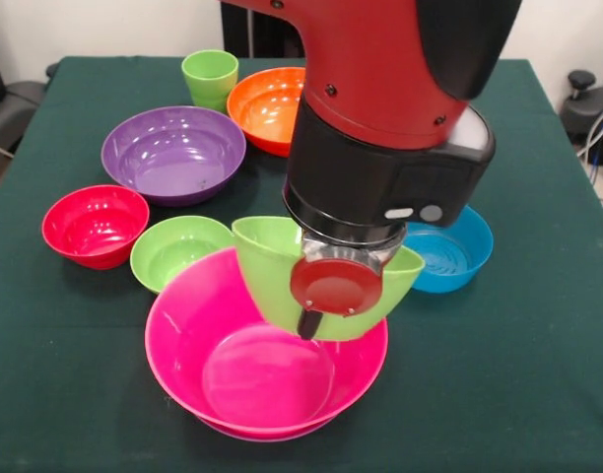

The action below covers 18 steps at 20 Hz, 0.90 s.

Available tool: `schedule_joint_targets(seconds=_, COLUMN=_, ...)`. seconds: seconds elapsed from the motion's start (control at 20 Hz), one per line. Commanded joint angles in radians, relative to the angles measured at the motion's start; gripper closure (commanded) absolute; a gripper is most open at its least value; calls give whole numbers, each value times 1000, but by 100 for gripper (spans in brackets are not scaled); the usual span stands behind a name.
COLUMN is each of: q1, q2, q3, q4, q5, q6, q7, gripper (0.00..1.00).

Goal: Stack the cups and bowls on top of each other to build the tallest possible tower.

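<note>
My gripper (308, 323) hangs over the huge pink bowl (233, 379) at the table's near middle. It is shut on the wall of the large lime green bowl (267, 271), with one black finger (307, 321) on the outside. That bowl is tilted steeply and held just above the pink bowl's far rim. A small lime green bowl (178, 251) touches the pink bowl's left rim. Around them sit a red bowl (95, 225), a large purple bowl (173, 153), an orange bowl (265, 108), a blue bowl (454, 254) and a light green cup (210, 77).
All of it stands on a dark green tablecloth (518, 374). The red and black arm (390, 128) hides part of the orange bowl and of the blue bowl. Dark objects stand beyond the table's left and right edges.
</note>
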<state>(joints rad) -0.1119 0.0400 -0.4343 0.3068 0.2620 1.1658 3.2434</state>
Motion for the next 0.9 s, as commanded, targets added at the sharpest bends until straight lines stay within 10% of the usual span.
schedule_joint_targets(seconds=0.05, q1=-24, q2=-76, q3=72, q4=88, q5=-47, q6=52, q7=-366, gripper=100)
schedule_joint_targets(seconds=0.3, q1=-36, q2=-75, q3=77, q4=90, q5=-52, q6=62, q7=-397, gripper=100)
schedule_joint_targets(seconds=0.35, q1=-36, q2=-77, q3=78, q4=94, q5=-52, q6=65, q7=-398, gripper=0)
schedule_joint_targets(seconds=0.9, q1=-34, q2=-66, q3=52, q4=83, q5=-56, q6=53, q7=-386, gripper=0)
